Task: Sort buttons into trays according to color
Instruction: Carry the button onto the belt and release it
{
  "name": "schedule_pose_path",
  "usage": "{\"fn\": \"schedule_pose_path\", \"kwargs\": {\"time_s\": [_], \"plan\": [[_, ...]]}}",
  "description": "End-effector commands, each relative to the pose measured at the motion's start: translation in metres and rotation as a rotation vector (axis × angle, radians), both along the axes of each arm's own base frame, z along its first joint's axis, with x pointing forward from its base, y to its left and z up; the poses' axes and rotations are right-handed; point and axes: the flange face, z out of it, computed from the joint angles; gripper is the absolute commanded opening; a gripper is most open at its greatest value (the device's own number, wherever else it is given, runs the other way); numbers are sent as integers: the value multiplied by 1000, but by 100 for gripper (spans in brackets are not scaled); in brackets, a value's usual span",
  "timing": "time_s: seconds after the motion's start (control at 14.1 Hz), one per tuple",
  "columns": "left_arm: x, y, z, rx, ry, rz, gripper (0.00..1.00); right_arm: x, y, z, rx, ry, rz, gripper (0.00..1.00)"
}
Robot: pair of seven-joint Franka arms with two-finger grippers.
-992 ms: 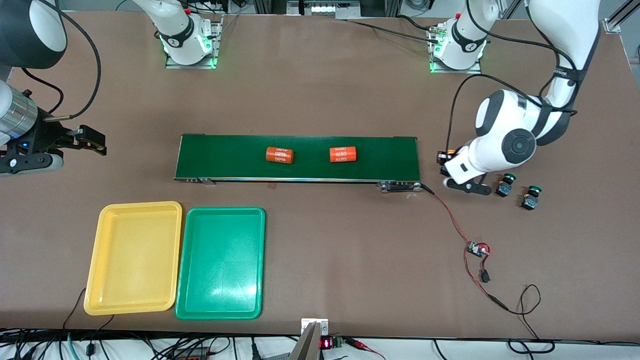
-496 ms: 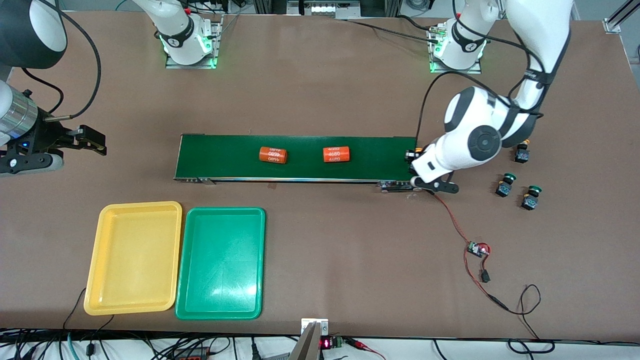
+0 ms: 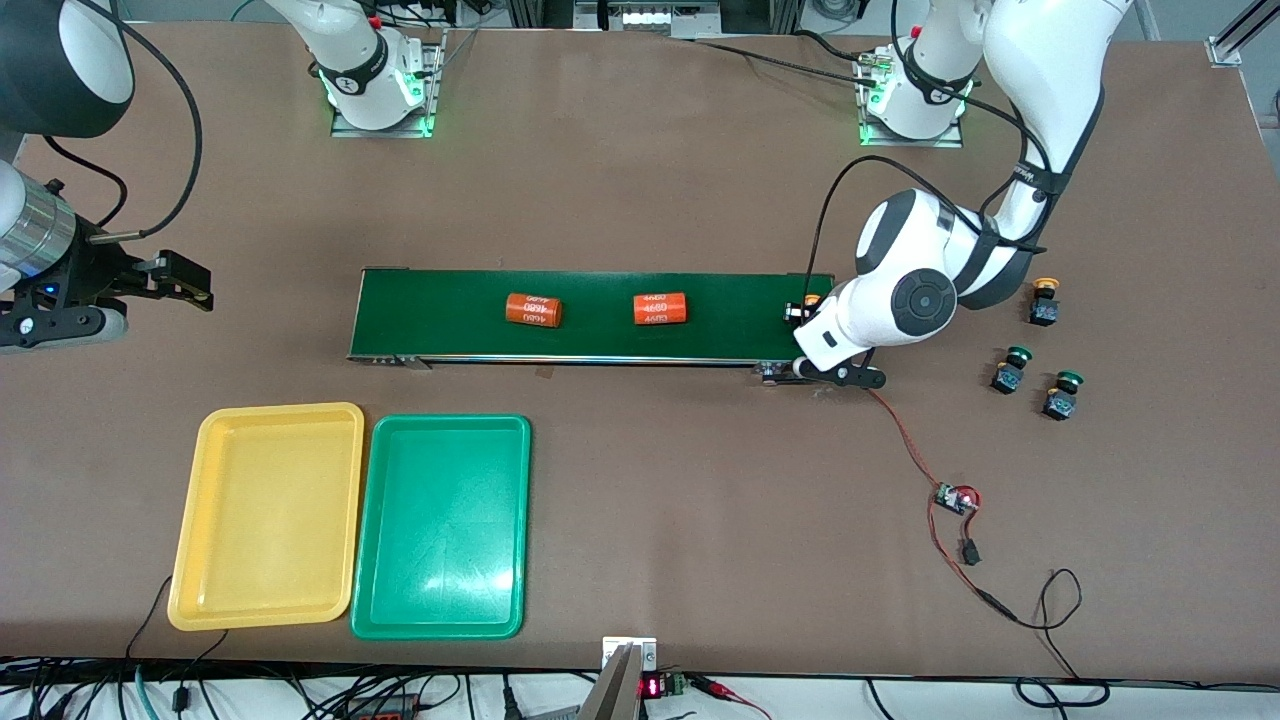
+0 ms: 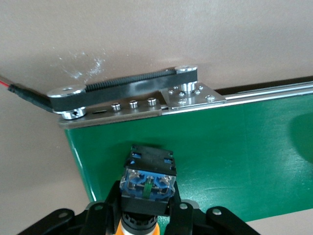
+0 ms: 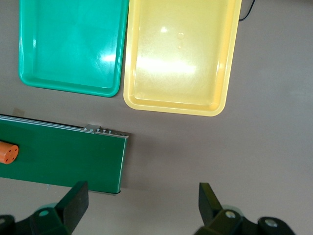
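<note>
My left gripper [image 3: 801, 313] is shut on a yellow-orange button [image 3: 811, 300] and holds it just above the end of the dark-green belt [image 3: 730, 310]. In the left wrist view the button's black and blue body [image 4: 148, 180] sits between the fingers [image 4: 110, 196], cap toward the wrist. A second yellow-orange button [image 3: 1043, 303] and two green buttons [image 3: 1011, 368] [image 3: 1062, 392] stand on the table at the left arm's end. The yellow tray [image 3: 270, 515] and green tray [image 3: 440, 525] lie side by side near the front camera. My right gripper [image 3: 190, 283] waits open above the table at the right arm's end.
Two orange lettered cylinders [image 3: 533, 309] [image 3: 660, 308] lie on the belt. A red wire [image 3: 905, 445] runs from the belt's end to a small circuit board [image 3: 955, 497]. The right wrist view shows both trays [image 5: 68, 44] [image 5: 178, 54] and the belt's other end [image 5: 63, 156].
The left arm has carried the yellow-orange button from beside the other buttons to over the belt's end. Both cylinders have slid along the belt toward the right arm's end.
</note>
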Motion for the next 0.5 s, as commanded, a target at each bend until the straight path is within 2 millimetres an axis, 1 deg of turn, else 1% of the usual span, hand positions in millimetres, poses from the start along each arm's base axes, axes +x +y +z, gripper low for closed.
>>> {"fn": "schedule_pose_path", "kwargs": {"time_s": [0.0, 0.07, 0.14, 0.21, 0.28, 0.35, 0.43], "plan": [[1, -12, -1, -20, -2, 11, 28, -1, 1, 4, -12, -9, -7, 100], [2, -11, 5, -27, -10, 9, 99, -1, 1, 4, -12, -9, -7, 100], [4, -12, 19, -35, -30, 14, 100, -1, 1, 4, -12, -9, -5, 100], [5, -10, 37, -44, -50, 24, 100, -1, 1, 4, -12, -9, -7, 100], [9, -4, 59, -57, -81, 46, 100, -1, 1, 4, -12, -9, -7, 100], [16, 17, 75, -54, -97, 78, 100, -1, 1, 4, -12, -9, -5, 100], [25, 47, 85, -48, -100, 121, 100, -1, 1, 4, -12, -9, -5, 100]]}}
